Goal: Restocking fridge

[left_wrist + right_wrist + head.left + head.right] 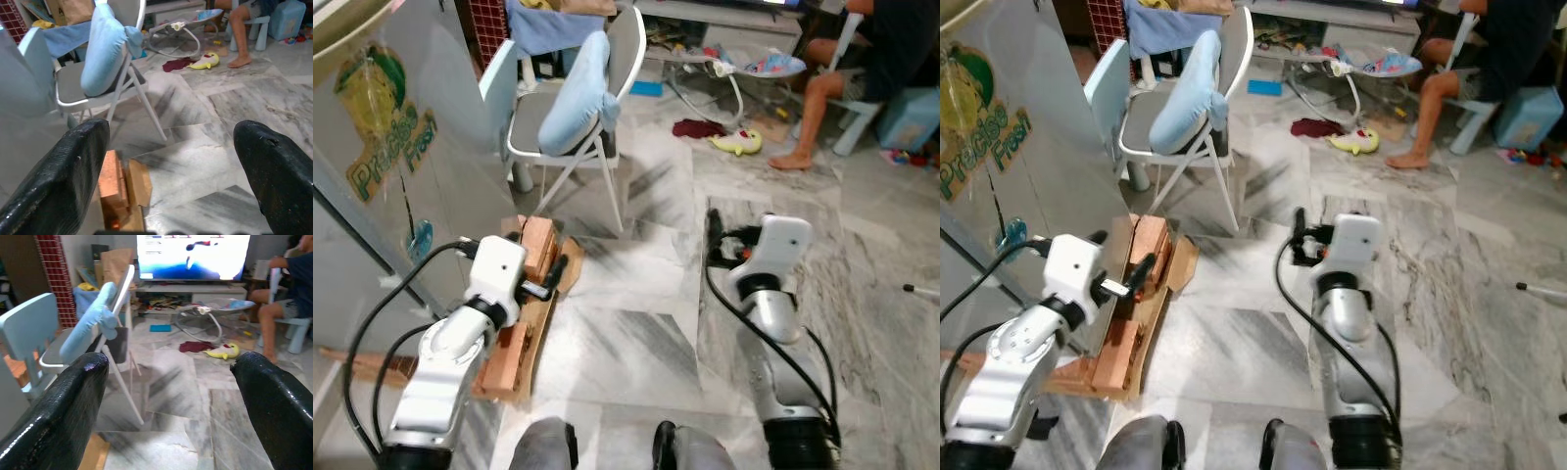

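Observation:
The grey fridge door (401,157) with a green and yellow "Precise Fresh" sticker (382,137) stands shut at my left. My left gripper (551,277) hovers beside it, over the wooden blocks at its foot, fingers (73,166) spread open with nothing between them. My right gripper (717,245) is held out over the marble floor, apart from the fridge; its fingers (274,396) are open and empty too. No food or item for the fridge is in either gripper.
Orange wooden blocks and cardboard (536,257) lie at the fridge's foot. A folding chair (570,117) with a pale blue cushion stands just ahead. A person (862,59) sits at the back right near a yellow toy (736,143) and red cloth (698,127). A television (193,254) glows behind.

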You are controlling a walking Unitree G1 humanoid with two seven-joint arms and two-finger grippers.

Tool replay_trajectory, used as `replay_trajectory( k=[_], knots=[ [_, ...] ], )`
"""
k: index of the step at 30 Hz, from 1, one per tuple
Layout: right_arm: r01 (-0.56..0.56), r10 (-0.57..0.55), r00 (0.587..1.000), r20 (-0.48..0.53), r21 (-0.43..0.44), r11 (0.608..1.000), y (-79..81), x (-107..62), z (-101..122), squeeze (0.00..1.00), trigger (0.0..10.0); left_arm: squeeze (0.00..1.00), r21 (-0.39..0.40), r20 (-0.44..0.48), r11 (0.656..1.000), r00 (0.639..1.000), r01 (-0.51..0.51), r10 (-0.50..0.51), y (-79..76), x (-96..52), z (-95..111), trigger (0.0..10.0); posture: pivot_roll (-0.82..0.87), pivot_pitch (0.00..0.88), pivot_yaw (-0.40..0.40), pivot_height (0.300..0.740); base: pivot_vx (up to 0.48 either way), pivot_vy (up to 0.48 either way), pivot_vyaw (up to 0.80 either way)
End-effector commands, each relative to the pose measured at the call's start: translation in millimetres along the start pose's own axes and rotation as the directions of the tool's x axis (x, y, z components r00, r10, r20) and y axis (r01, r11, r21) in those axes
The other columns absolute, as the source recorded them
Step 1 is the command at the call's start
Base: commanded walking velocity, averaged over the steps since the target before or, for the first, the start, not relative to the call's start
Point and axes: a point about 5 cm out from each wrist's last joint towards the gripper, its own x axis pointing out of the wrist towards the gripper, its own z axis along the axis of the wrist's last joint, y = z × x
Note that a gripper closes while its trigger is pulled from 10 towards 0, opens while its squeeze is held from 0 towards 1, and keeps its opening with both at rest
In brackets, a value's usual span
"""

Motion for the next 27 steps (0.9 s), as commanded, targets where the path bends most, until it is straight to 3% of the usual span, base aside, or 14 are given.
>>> replay_trajectory(
  k=[1, 7, 14, 15, 17, 20, 21, 27],
  knots=[
    [0.031, -0.031, 0.999, -0.012, -0.019, 0.999, -10.8, -1.3, -3.6, 0.00, 10.0, 0.00, 0.001, 0.017, 0.999, 0.999, 0.040, -0.040, -7.2, 1.8, 5.0, 10.0, 0.00, 0.104, -0.047, 0.740, 0.000, 0.431, 0.00],
    [0.036, -0.036, 0.999, -0.012, -0.027, 0.999, -13.5, -0.4, -4.0, 0.00, 10.0, 0.00, 0.003, 0.041, 0.999, 0.998, 0.045, -0.045, -4.9, 1.0, 7.6, 10.0, 0.00, 0.100, -0.048, 0.740, 0.000, 0.144, 0.00],
    [0.040, -0.040, 0.999, -0.012, -0.034, 0.999, -14.7, 0.6, -5.0, 0.00, 10.0, 0.00, -0.012, 0.038, 0.992, 0.992, 0.123, -0.123, -6.7, -8.9, 2.3, 10.0, 0.01, 0.097, -0.049, 0.740, 0.000, 0.000, 0.00],
    [0.037, -0.038, 0.999, -0.012, -0.034, 0.999, -14.1, 0.8, -5.4, 0.00, 10.0, 0.00, -0.008, 0.027, 0.996, 0.996, 0.084, -0.084, 1.9, -14.8, -2.8, 10.0, 0.01, 0.096, -0.049, 0.740, 0.000, 0.000, 0.00],
    [0.037, -0.037, 0.999, -0.012, -0.035, 0.999, -14.1, 0.9, -5.5, 0.00, 10.0, 0.00, -0.020, 0.025, 0.997, 0.997, 0.072, -0.072, 4.6, -17.5, -4.6, 10.0, 0.01, 0.096, -0.049, 0.740, 0.000, 0.000, 0.00],
    [0.037, -0.038, 0.999, -0.017, -0.037, 0.999, -14.9, 0.7, -6.9, 0.00, 10.0, 0.00, -0.004, -0.026, 0.998, 0.998, -0.063, 0.063, 20.5, -33.7, -20.9, 10.0, 0.02, 0.102, -0.052, 0.740, 0.000, 0.000, 0.00],
    [0.035, -0.036, 0.999, -0.019, -0.037, 0.999, -15.0, 0.6, -7.2, 0.00, 10.0, 0.00, -0.036, -0.037, 0.994, 0.994, -0.105, 0.104, 24.2, -39.5, -25.9, 10.0, 0.03, 0.105, -0.054, 0.740, 0.000, 0.000, 0.00],
    [0.014, -0.014, 0.999, -0.032, -0.025, 1.000, -13.2, -0.3, -9.2, 0.00, 10.0, 0.00, -0.066, -0.083, 0.976, 0.975, -0.210, 0.204, 34.5, -50.9, -37.6, 10.0, 0.03, 0.107, -0.057, 0.740, 0.000, 0.000, 0.00]
  ],
)
